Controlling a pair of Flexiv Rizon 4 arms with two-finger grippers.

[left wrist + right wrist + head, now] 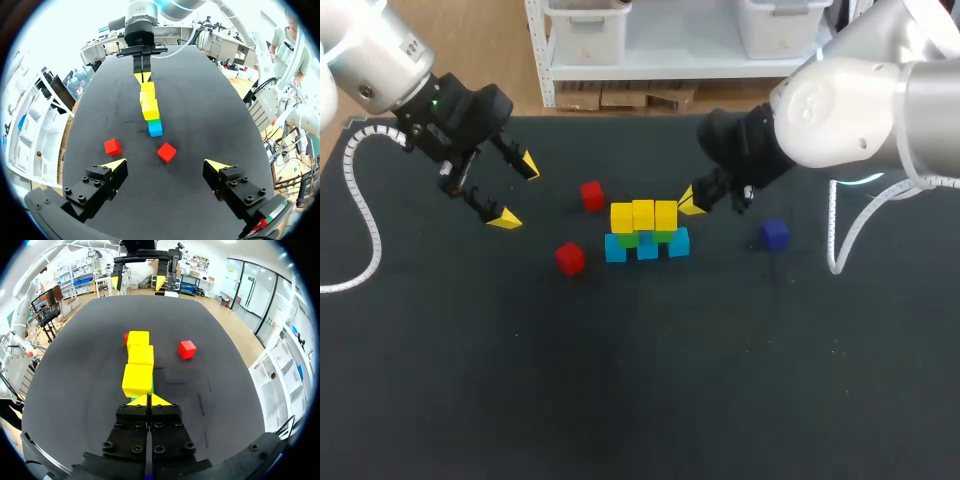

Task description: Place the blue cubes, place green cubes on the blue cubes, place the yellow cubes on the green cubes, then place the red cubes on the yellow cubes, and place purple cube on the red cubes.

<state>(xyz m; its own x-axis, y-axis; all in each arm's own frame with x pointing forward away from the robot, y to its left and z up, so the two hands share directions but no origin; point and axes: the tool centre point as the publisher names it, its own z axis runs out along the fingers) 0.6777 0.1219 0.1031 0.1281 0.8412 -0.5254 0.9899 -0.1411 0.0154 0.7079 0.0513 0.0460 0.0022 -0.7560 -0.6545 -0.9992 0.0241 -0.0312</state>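
Yellow cubes [643,215] sit atop green cubes [629,239] and blue cubes [647,247]; my right pincer [690,200] is pinched together, empty, beside them, my left pincer [517,192] gaping wide.

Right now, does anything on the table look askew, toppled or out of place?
Nothing stands out. The yellow cubes sit level in a row on the green cubes, over the blue cubes. Two red cubes and the purple cube lie loose on the table, not yet stacked.

no readable text, no labels, no numbers, no signs on anything
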